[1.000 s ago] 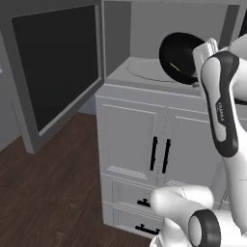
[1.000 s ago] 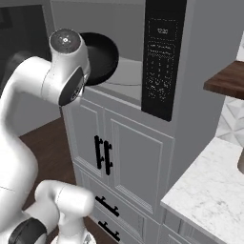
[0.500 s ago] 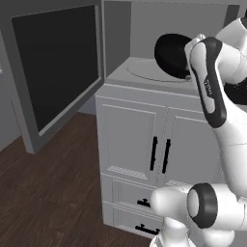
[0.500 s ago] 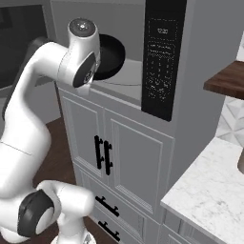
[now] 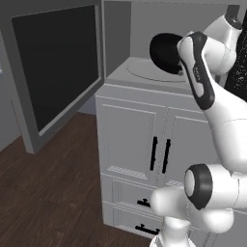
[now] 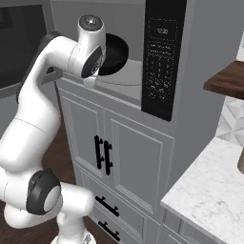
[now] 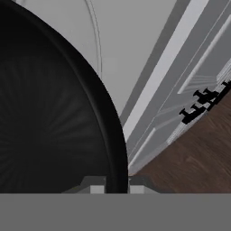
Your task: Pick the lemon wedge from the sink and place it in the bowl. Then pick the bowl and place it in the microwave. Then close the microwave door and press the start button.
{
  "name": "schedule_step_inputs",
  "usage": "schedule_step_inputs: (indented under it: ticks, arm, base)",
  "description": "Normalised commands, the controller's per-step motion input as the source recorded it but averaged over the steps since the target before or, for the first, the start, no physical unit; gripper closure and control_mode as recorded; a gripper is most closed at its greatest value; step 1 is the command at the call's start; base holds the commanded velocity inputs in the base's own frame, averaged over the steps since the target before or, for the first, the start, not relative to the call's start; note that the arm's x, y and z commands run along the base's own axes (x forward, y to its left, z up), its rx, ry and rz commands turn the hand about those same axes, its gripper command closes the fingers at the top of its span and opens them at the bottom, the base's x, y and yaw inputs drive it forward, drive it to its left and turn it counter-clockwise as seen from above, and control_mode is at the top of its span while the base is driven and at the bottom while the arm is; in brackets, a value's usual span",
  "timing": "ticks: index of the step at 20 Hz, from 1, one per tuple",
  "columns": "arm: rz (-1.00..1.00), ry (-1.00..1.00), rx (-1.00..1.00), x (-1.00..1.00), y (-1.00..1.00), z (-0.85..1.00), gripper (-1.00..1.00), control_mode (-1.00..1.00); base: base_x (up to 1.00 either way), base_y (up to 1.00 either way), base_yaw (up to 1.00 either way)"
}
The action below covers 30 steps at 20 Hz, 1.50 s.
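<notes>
My gripper [image 7: 116, 186] is shut on the rim of the glossy black bowl [image 7: 45, 113], one finger on each side of the rim. The bowl [image 5: 164, 50] hangs tilted at the mouth of the grey microwave [image 6: 162, 57], above its pale round turntable [image 5: 154, 72]. From the right, the bowl [image 6: 116, 55] shows just behind my white wrist. The microwave door [image 5: 53, 62] stands swung wide open to the left. What I can see of the bowl's dark inside holds no lemon wedge; the wedge is hidden or out of view. The sink is out of view.
Below the microwave are white cabinet doors with black handles [image 5: 160, 154] and drawers [image 5: 140, 202]. Dark wooden floor [image 5: 53, 193] lies to the left. A marble counter [image 6: 214, 186] and a wooden shelf [image 6: 228, 78] are at the right.
My arm has swung up and forward, carrying the bowl from beside the opening further into the microwave's mouth. The grip on the rim has not changed.
</notes>
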Motion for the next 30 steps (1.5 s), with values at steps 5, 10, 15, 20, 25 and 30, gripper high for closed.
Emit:
schedule_step_inputs:
  ticks: [5, 10, 15, 20, 25, 30]
  arm:
    - [0.0, 0.02, 0.0, 0.49, 0.0, -0.19, 1.0, -1.0]
    - [0.0, 0.02, 0.0, 0.36, -0.01, -0.3, 1.0, -1.0]
    - [0.0, 0.0, 0.0, 0.25, -0.07, -0.22, 1.0, -1.0]
    - [0.0, 0.0, 0.0, 0.21, -0.09, -0.19, 1.0, -1.0]
    - [0.0, 0.0, 0.0, 0.35, -0.19, -0.12, 1.0, -1.0]
    - [0.0, 0.04, 0.01, 0.39, -0.19, -0.11, 1.0, -1.0]
  base:
    - [0.0, 0.0, 0.0]
    - [0.0, 0.0, 0.0]
    - [0.0, 0.0, 0.0]
    - [0.0, 0.0, 0.0]
    - [0.0, 0.0, 0.0]
    - [0.0, 0.0, 0.0]
